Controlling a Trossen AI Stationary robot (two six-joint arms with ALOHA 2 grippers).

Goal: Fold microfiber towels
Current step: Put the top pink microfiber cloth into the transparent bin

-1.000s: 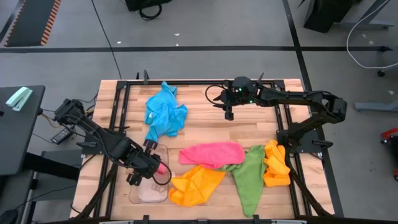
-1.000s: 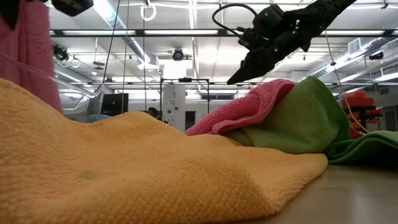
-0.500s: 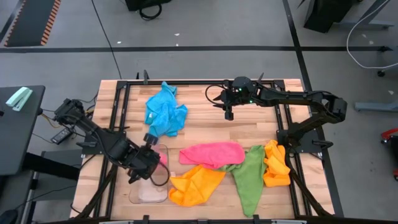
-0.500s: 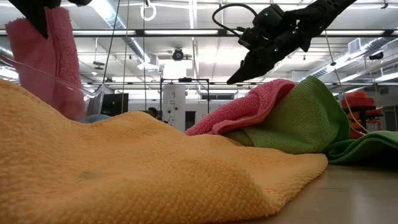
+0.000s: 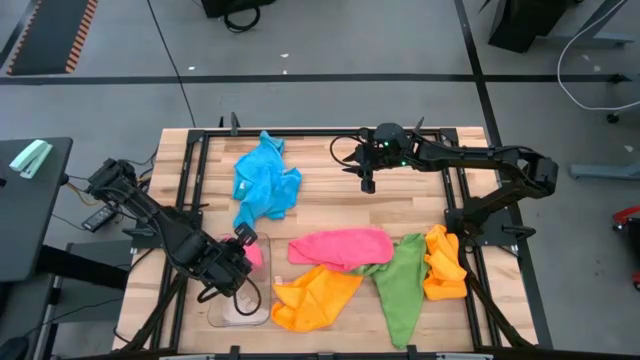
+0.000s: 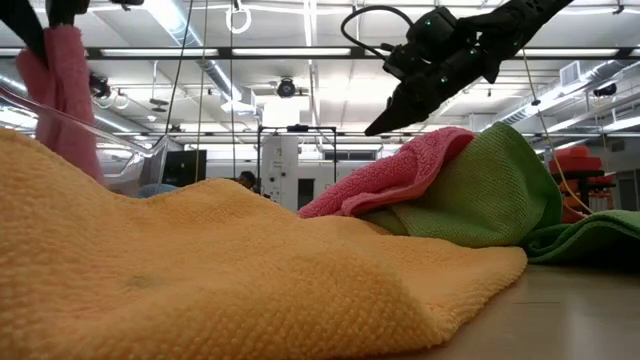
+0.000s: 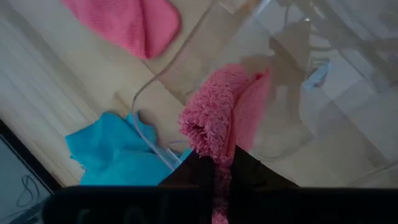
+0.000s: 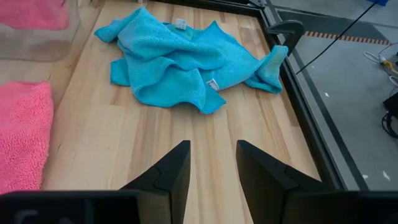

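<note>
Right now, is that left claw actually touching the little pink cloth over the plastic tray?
Touching. In the left wrist view the left gripper is shut on the folded pink cloth, which sticks out from between its fingers above the clear tray.

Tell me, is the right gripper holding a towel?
No, in the right wrist view the right gripper is open with nothing between its fingers, above bare wood short of the blue towel.

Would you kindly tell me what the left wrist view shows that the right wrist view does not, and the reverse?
Only the left wrist view shows a folded pink towel pinched in the left gripper above the clear plastic tray. Only the right wrist view shows the right gripper, fingers apart and empty, over bare wood, plus the floor past the table edge. Both show the crumpled blue towel and the pink towel lying flat on the table.
</note>
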